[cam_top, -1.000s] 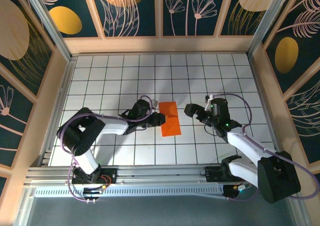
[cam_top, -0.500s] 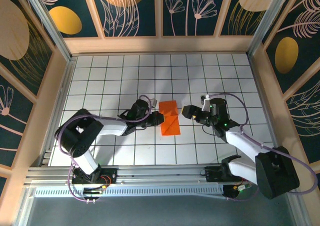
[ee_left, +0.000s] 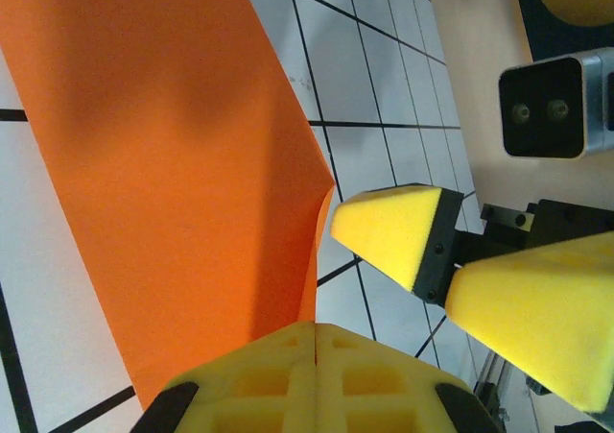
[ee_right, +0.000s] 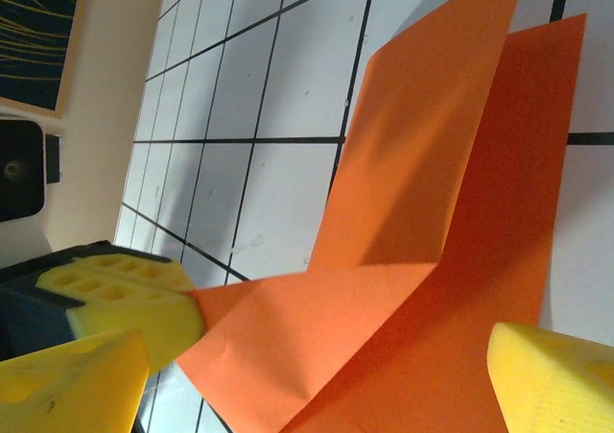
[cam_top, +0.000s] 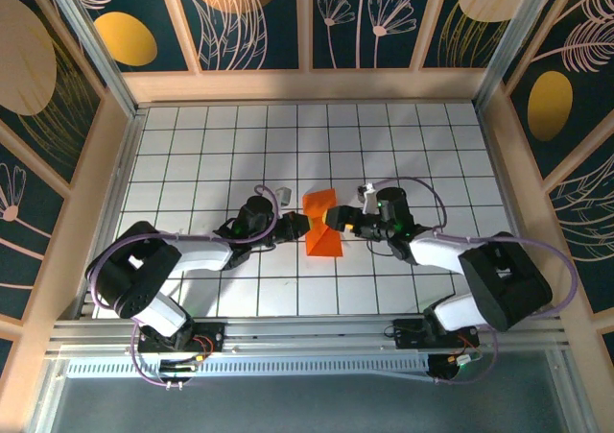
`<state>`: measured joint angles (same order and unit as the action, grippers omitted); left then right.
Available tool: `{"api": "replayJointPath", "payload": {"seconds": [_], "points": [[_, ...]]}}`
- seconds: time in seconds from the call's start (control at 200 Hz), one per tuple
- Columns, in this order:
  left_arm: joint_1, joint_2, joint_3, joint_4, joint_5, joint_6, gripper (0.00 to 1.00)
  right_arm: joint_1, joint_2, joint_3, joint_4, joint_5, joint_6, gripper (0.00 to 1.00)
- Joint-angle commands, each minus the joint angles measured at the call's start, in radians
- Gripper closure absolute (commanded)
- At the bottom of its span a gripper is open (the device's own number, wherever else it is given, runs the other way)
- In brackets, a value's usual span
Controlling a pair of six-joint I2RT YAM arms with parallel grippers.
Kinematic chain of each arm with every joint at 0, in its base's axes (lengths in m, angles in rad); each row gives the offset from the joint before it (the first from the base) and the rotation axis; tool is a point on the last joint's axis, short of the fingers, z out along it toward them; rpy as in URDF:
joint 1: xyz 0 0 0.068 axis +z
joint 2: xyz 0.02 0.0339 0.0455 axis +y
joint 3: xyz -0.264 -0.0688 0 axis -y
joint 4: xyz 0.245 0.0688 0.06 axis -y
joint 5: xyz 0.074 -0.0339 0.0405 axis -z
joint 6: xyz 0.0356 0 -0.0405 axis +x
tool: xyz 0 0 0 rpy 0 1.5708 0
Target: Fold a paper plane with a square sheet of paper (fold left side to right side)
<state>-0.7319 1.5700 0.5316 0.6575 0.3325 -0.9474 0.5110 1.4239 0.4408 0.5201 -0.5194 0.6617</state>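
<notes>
Orange sheet (cam_top: 323, 229) lay near ctr of the white tiled table (cam_top: 192, 155), between the two grippers. It was part-folded: upper portion was raised off the surface along a crease, lower portion lay flat on the tiles. In the R wrist view the raised flap leaned over the flat layer, and a second crease ran down to a pointed corner at lower left.

L gripper (ee_left: 317, 356) was pinched tight on the sheet's left edge. Its yellow foam pads met w/ no gap, the paper came out from between them, and that edge sat lifted off the table.

R gripper (cam_top: 334, 219) stood spread wide at the sheet's right side, gripping nothing. In the R wrist view its yellow pads sat far apart w/ the paper between them. In the L wrist view one pad was just beside the sheet's right edge; couldn't tell if it touched.

Both arms reached in low from the near edge, L arm (cam_top: 182, 251) from the left and R arm (cam_top: 460, 260) from the right, each w/ a purple cable looped along it. Their bases were bolted to a metal rail (cam_top: 307, 342). Wooden frame and dark blue wall panels (cam_top: 249, 20) w/ plant patterns closed in the table.
</notes>
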Motion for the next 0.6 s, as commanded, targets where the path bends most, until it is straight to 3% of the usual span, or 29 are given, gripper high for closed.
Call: {"api": "replayJointPath", "payload": {"seconds": [0.0, 0.591], "points": [[0.005, -0.02, -0.017, 0.053, -0.003, -0.014, 1.0, 0.011, 0.05, 0.033, 0.132, -0.017, 0.036, 0.08], [0.005, 0.039, -0.048, 0.094, -0.027, -0.034, 1.0, 0.05, 0.267, 0.102, 0.308, -0.059, 0.1, 0.22]]}}
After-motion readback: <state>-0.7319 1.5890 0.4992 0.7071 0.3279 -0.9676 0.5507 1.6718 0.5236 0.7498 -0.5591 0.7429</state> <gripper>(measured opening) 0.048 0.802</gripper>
